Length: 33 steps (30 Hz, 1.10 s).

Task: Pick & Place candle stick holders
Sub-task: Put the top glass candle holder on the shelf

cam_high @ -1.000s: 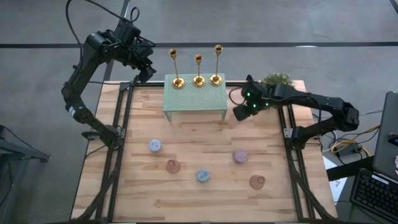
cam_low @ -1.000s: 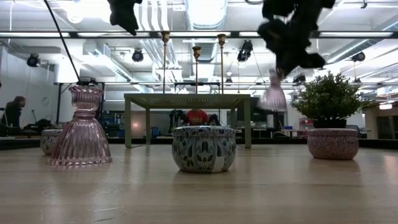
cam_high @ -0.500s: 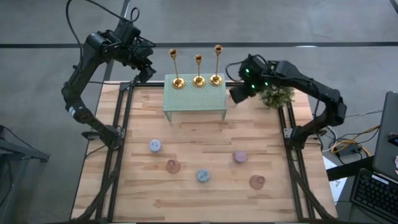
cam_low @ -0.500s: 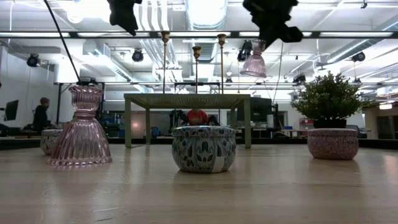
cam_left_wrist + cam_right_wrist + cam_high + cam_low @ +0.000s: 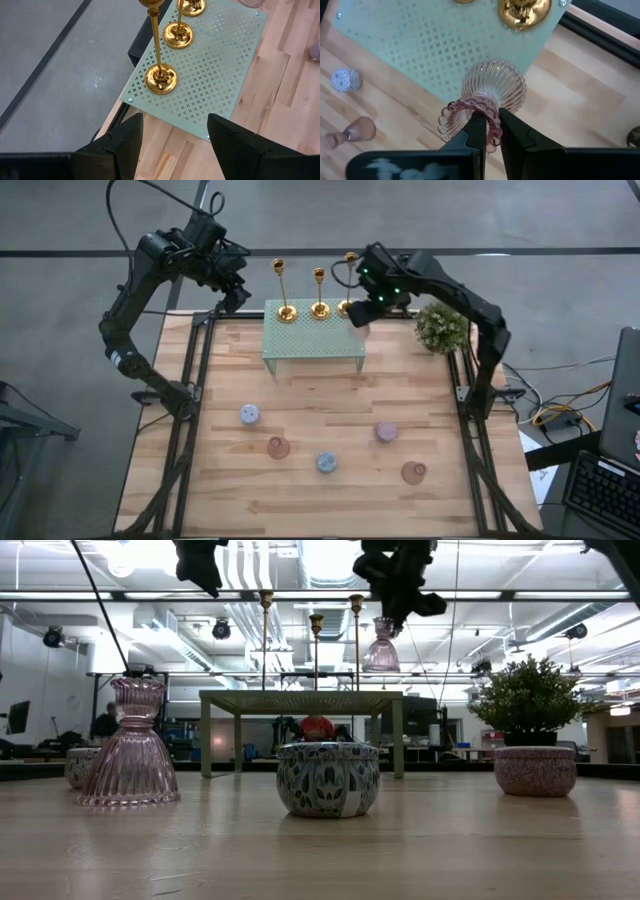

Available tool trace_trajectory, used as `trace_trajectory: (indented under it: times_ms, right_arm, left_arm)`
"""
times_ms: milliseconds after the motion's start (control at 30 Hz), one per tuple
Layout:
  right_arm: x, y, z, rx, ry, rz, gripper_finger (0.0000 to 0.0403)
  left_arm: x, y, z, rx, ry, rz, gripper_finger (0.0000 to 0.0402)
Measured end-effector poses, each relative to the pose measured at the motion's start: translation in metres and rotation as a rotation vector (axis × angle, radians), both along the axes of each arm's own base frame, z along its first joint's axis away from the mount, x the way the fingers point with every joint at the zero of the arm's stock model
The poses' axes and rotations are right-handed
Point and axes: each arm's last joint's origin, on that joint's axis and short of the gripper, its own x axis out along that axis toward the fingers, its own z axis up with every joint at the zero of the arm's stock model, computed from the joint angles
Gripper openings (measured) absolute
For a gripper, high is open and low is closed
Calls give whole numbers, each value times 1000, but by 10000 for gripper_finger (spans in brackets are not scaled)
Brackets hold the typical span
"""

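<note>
Three gold candlesticks (image 5: 286,311) (image 5: 319,308) (image 5: 347,306) stand by their round bases on a pale green perforated stand (image 5: 313,338) at the table's far side; they also show in the left wrist view (image 5: 161,79). My right gripper (image 5: 489,117) is shut on a pink ribbed glass candle holder (image 5: 492,87), which is in the air over the stand's right end (image 5: 381,652). My left gripper (image 5: 172,131) is open and empty, up high beyond the stand's left end (image 5: 235,298). My right gripper pinches the pink holder's frilled top rim (image 5: 465,111) between its two fingers, coming from above and pointing down. The holder hangs upright below the fingers, flared base down, lifted clear of the stand and the table.
On the wood table lie two more pink glass holders (image 5: 278,447) (image 5: 412,472) and small round patterned pots (image 5: 250,414) (image 5: 326,462) (image 5: 386,431). A potted plant (image 5: 442,328) stands at the far right. Black rails (image 5: 190,410) run along both sides.
My right gripper has carried the pink holder up from near the table's right side, then toward the far edge and left, to above the stand's right end. The holder has stayed upright in the hold.
</note>
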Motion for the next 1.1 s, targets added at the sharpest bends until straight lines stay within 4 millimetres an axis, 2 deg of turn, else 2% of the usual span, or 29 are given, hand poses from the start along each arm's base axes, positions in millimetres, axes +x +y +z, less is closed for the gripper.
trace_trajectory:
  times_ms: [267,767,1100]
  right_arm:
    - [10,-7,-2,31,23,-42,27]
    - [12,-8,-8,109,22,-237,27]
    - [22,-16,-21,128,21,-311,27]
  left_arm:
    - [0,0,0,-15,-10,23,225]
    - [0,0,0,-14,-10,22,225]
    - [0,0,0,-12,-8,19,225]
